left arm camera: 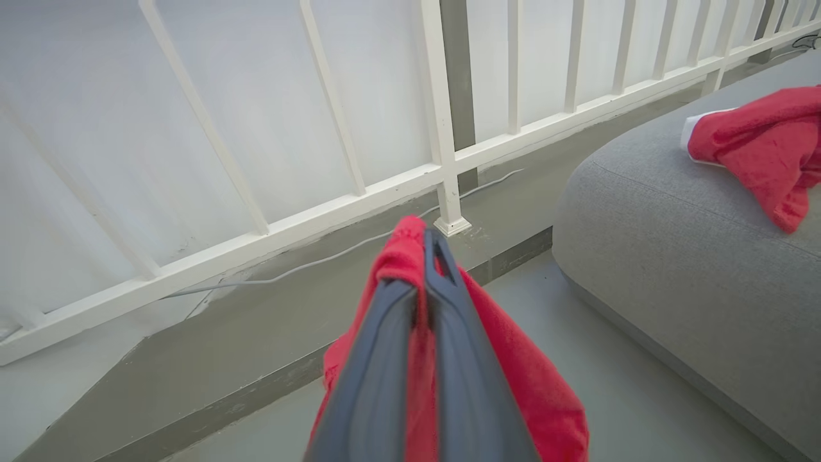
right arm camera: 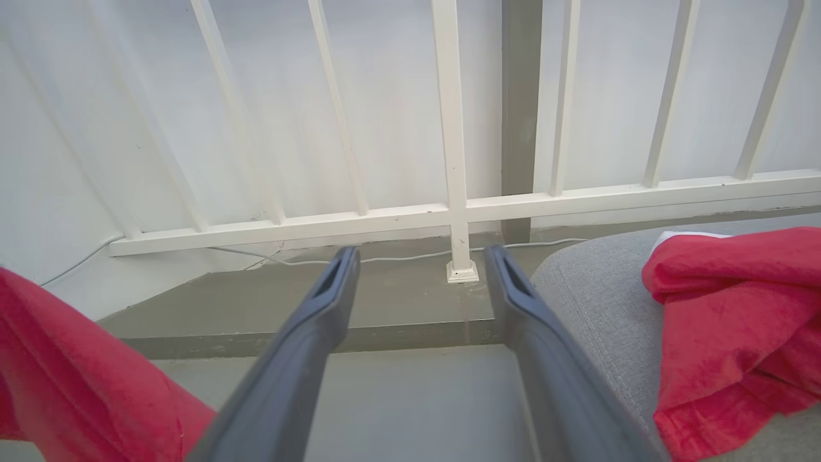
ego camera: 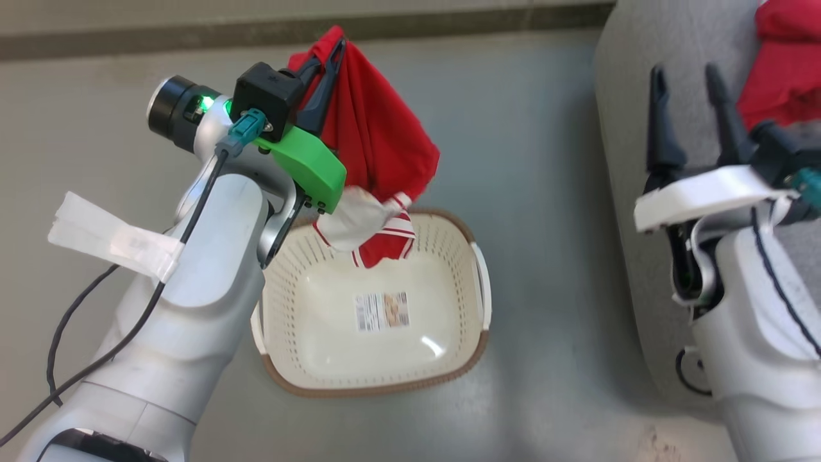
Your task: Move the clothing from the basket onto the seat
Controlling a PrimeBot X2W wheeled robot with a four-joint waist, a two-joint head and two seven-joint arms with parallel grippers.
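We see the left gripper (ego camera: 330,58) up in the air, and its two dark fingers are squeezed together on the top of a red shirt (ego camera: 378,141). The shirt hangs down from the fingers in a long bunch. Its low end has white stripes, and that end dangles over the far edge of the basket (ego camera: 385,388). We cannot tell if it touches the edge. The basket sits on the grey floor (ego camera: 545,192), and we see a sticker (ego camera: 382,311) on its bottom. In the left wrist view the left gripper (left arm camera: 426,256) has red cloth pinched tight between its fingers, and more of the red shirt (left arm camera: 526,385) puffs out on both sides. The right gripper (ego camera: 684,70) is over the edge of the big grey seat (ego camera: 641,128), to the right of the basket. Its fingers stand wide apart and hold nothing. In the right wrist view the right gripper (right arm camera: 420,256) has only air between its fingers. Another red shirt (ego camera: 786,58) lies in a heap on the seat, just beside the right gripper. Behind it all stands a white fence (left arm camera: 442,167), with a thin white cord (left arm camera: 321,256) on the floor under it.
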